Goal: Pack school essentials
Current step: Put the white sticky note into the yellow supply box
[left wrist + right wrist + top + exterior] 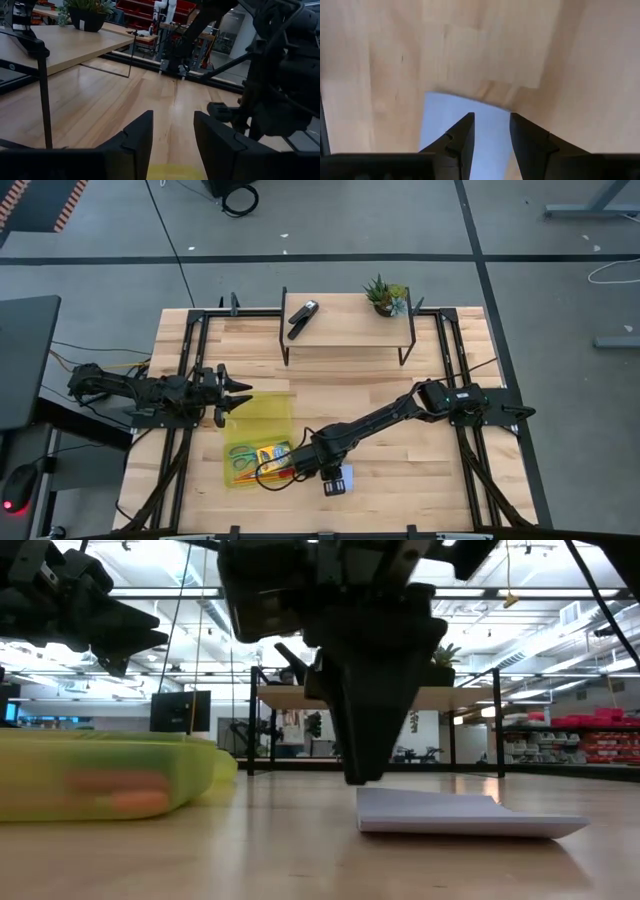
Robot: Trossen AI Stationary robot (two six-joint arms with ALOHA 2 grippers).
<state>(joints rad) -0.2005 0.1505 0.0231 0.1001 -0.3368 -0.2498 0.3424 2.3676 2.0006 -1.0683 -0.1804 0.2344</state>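
Note:
A yellow translucent pouch (265, 418) (100, 775) lies flat on the table's left half. Inside it show green-handled scissors (242, 458), a yellow-green crayon box (272, 452) and orange pencils (285, 471). The pale blue note pad (346, 484) (470, 815) (445, 120) lies on the wood just right of the pouch. My right gripper (333, 477) (362, 778) (491, 122) points down, open, its tips just above the pad's edge nearest the pouch. My left gripper (240, 395) (135, 640) (172, 135) is open and hovers above the pouch's far left corner. I see no red block.
A raised wooden shelf (345, 330) stands at the table's far side, carrying a black stapler (302, 318) and a small potted plant (385, 296). Black metal rails (455, 360) run along both sides. Bare wood (420, 470) lies right of the note pad.

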